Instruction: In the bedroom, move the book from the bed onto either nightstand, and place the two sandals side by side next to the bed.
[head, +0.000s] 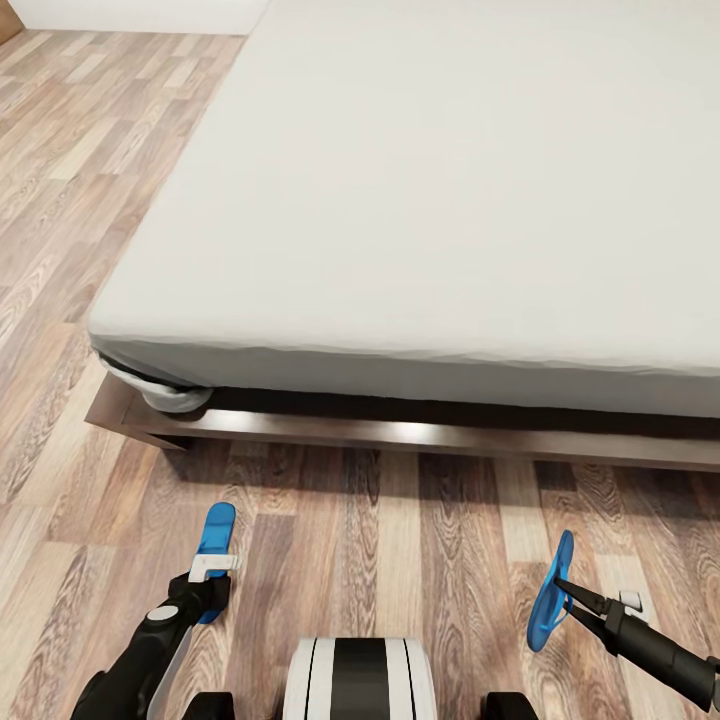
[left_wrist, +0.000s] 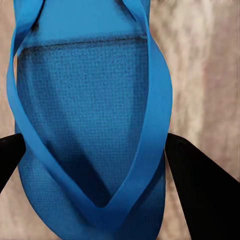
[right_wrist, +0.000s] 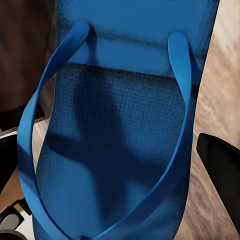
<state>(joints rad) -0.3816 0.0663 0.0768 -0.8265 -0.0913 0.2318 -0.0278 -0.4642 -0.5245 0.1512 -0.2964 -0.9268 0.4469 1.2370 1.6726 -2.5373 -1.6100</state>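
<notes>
Each gripper holds one of the two bright blue sandals in front of the bed (head: 450, 200), on the wood-plank floor side. My left gripper (head: 212, 575) is shut on the left sandal (head: 217, 528), which is held tilted over the floor. In the left wrist view, black fingers (left_wrist: 205, 190) press both edges of that sandal (left_wrist: 90, 100). My right gripper (head: 562, 590) is shut on the right sandal (head: 548, 600), which is tipped up on its edge above the floor. In the right wrist view this sandal (right_wrist: 125, 125) is close up. The book and nightstand are out of view.
The bed's dark wooden frame (head: 400, 432) runs across just ahead, its corner at the left with a grey rounded piece (head: 170, 395) under the mattress. Plank floor (head: 400, 540) lies between the frame and my base (head: 360, 680), and continues along the bed's left side.
</notes>
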